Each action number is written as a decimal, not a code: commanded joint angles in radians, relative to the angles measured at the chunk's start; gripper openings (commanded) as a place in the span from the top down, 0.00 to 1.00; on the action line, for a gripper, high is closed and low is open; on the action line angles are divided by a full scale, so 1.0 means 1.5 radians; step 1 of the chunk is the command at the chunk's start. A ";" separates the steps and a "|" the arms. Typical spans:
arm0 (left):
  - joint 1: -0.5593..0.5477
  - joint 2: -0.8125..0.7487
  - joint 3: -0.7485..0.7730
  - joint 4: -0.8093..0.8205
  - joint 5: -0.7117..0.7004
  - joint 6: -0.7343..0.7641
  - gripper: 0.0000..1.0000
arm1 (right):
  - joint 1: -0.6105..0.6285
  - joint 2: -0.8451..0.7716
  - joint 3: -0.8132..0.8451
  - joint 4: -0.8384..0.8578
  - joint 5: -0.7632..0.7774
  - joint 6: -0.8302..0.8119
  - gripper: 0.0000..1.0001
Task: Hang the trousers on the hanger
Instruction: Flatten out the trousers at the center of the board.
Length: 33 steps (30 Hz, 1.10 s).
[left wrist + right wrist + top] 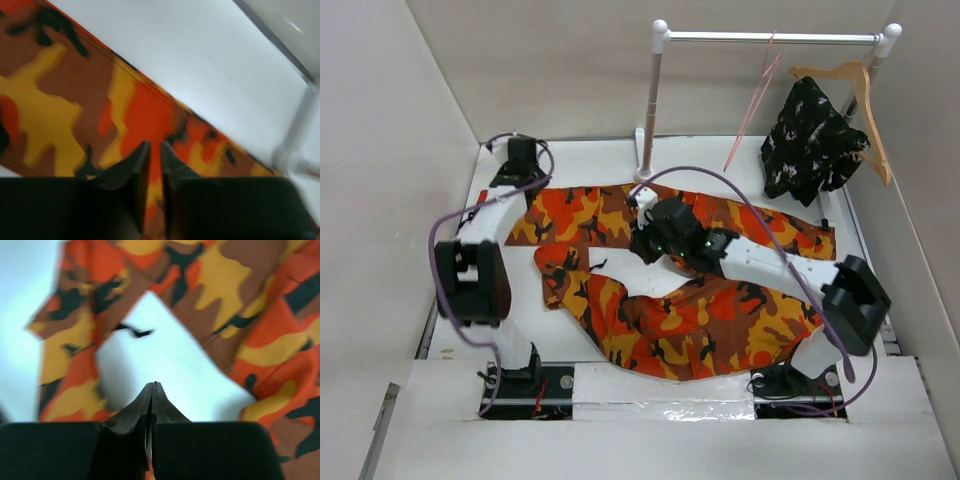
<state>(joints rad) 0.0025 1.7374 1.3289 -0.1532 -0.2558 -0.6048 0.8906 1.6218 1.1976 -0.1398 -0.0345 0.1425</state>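
Step in hand: gripping the trousers (pixel 660 300), spread on the tabletop (pixel 590 155). The hanger (pixel 752 105) hangs on the rail (pixel 770 37), well apart. My left hand (pixel 155 145) is nearly closed over a leg edge; I cannot tell its grip. My right hand (pixel 152 385) is shut, with no cloth seen in it. Next, I judge: secure the cloth, then lift.

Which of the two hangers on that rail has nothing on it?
The thin pink wire hanger, on the rail left of the wooden hanger. The wooden one carries a black-and-white garment.
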 commanded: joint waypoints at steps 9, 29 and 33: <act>-0.039 -0.577 -0.355 -0.006 0.029 -0.073 0.81 | 0.167 0.082 0.061 0.066 -0.025 0.010 0.57; -0.039 -0.879 -0.304 -0.114 0.159 0.059 0.48 | 0.162 0.620 0.750 -0.196 0.133 0.057 0.31; -0.039 -0.881 -0.324 -0.105 0.197 0.075 0.44 | 0.155 0.654 0.780 -0.184 0.106 0.089 0.40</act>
<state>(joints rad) -0.0566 0.4213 0.8600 -0.3351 -0.0269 -0.5343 1.1332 2.5759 2.2971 -0.3920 0.1238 0.2279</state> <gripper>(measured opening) 0.557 0.618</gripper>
